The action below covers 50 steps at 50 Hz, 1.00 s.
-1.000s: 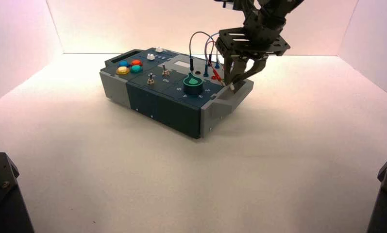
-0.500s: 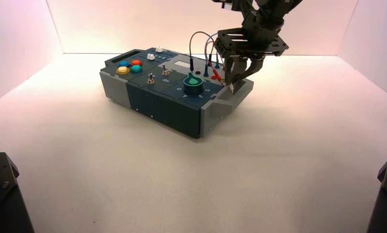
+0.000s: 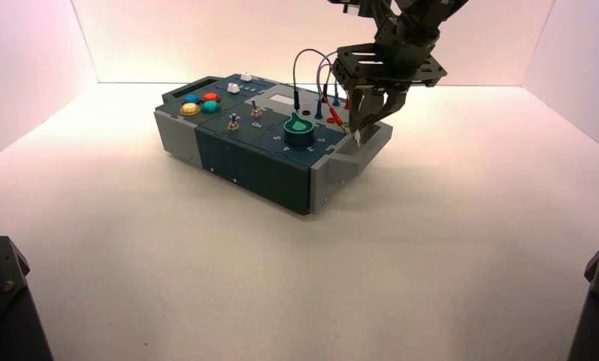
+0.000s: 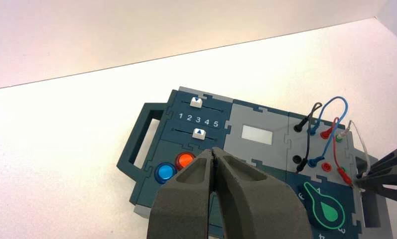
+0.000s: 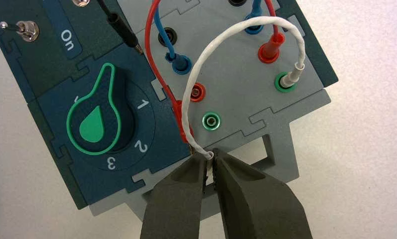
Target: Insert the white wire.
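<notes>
Above the box's handle [image 5: 280, 169], the right gripper [image 5: 209, 154] pinches the white wire's [image 5: 232, 31] loose plug (the other sits socketed), presumably to aim it at the green socket [image 5: 211, 121]. The left gripper [image 4: 213, 152], closed, waits over the box [image 4: 266, 112].

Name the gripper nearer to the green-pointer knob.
The right gripper, over the box's right handle just beside the knob. The left gripper is farther, on the knob's left.

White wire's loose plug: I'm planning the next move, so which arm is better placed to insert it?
Right, I'd judge: the right gripper already grips that plug near the empty green socket; the left gripper holds nothing.
</notes>
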Each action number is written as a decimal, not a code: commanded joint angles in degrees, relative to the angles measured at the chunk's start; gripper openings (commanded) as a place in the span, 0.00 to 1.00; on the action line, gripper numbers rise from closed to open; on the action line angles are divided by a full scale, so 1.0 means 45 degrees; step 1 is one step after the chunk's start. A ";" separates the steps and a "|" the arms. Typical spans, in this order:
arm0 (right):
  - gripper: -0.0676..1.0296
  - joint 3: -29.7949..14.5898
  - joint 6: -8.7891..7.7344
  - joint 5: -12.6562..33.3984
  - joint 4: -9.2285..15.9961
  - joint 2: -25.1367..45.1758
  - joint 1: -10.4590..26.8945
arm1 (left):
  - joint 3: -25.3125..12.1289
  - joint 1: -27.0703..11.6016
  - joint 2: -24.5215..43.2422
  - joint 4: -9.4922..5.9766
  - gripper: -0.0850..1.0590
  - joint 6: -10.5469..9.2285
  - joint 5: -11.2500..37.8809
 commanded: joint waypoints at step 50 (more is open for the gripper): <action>0.04 -0.0527 -0.0059 -0.0879 -0.0039 -0.1211 -0.0039 | -0.0156 0.0234 -0.0312 0.0000 0.05 0.0039 -0.0059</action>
